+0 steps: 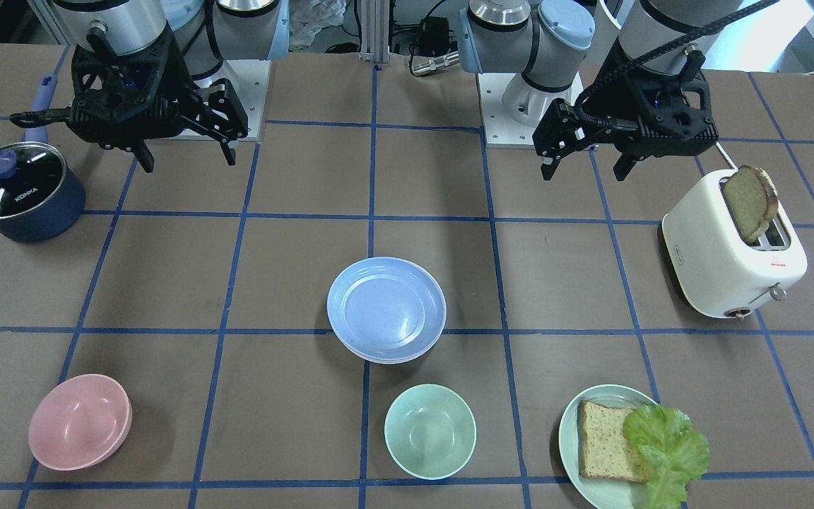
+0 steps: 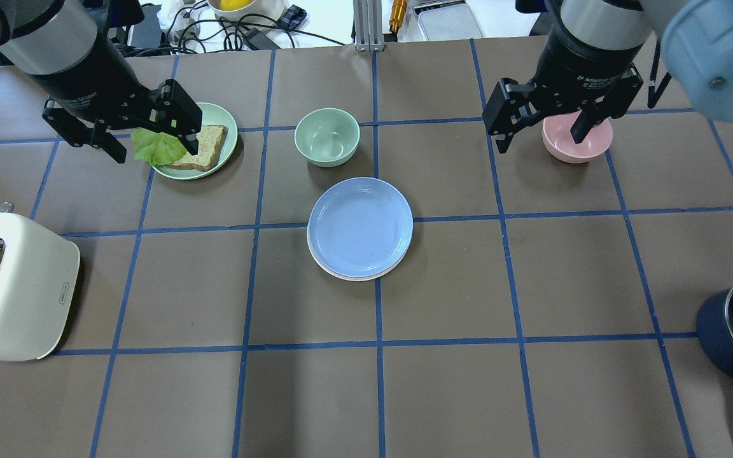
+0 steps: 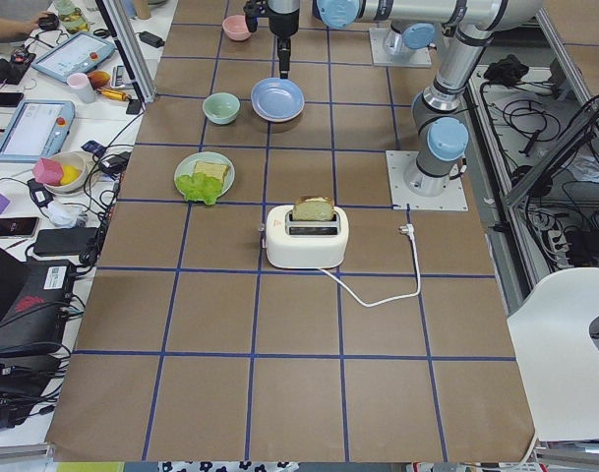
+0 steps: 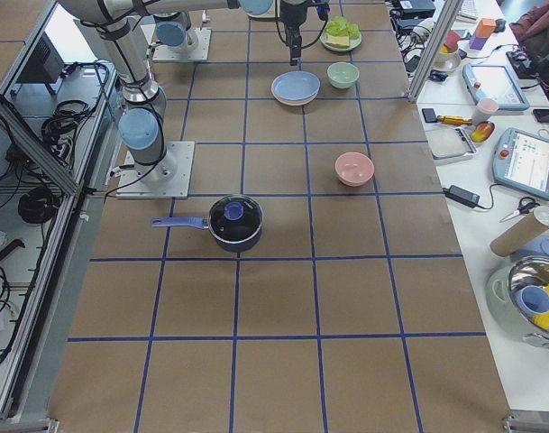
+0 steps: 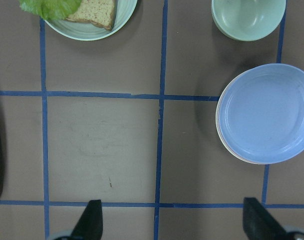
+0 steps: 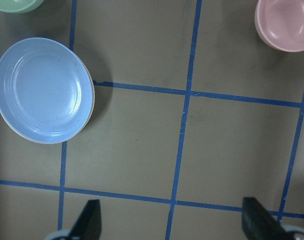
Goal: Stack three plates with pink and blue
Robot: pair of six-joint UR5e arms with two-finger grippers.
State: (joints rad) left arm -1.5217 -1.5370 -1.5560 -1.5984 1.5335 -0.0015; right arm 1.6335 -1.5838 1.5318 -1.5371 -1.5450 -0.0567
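Since both grippers hang above the table with nothing between their fingers, no plate is in hand at this moment.

Left gripper [image 5: 174, 222]: fingers well apart, empty. Right gripper [image 6: 174, 222]: fingers well apart, empty.

The stack of plates [image 1: 386, 311] lies ahead and to the right of the left fingers, and ahead and to the left of the right fingers, well apart from both pairs. The blue plate [image 2: 360, 226] is on top. A pale rim [image 2: 333, 271] shows beneath it on one side, but how many plates lie under it cannot be counted.

Beyond the stack from the left fingers stands a green bowl [image 5: 247, 17]. Ahead and to their left is a bread plate [image 5: 92, 32]. Far ahead and to the right of the right fingers stands a pink bowl [image 6: 285, 25].

Handling, as judged: the plates look light, stiff and glossy — somewhat slippery, and the lip is thin and shallow. Take hold at the rim, with one finger inside the lip and one under the outer edge. Moderate closing force should suffice.
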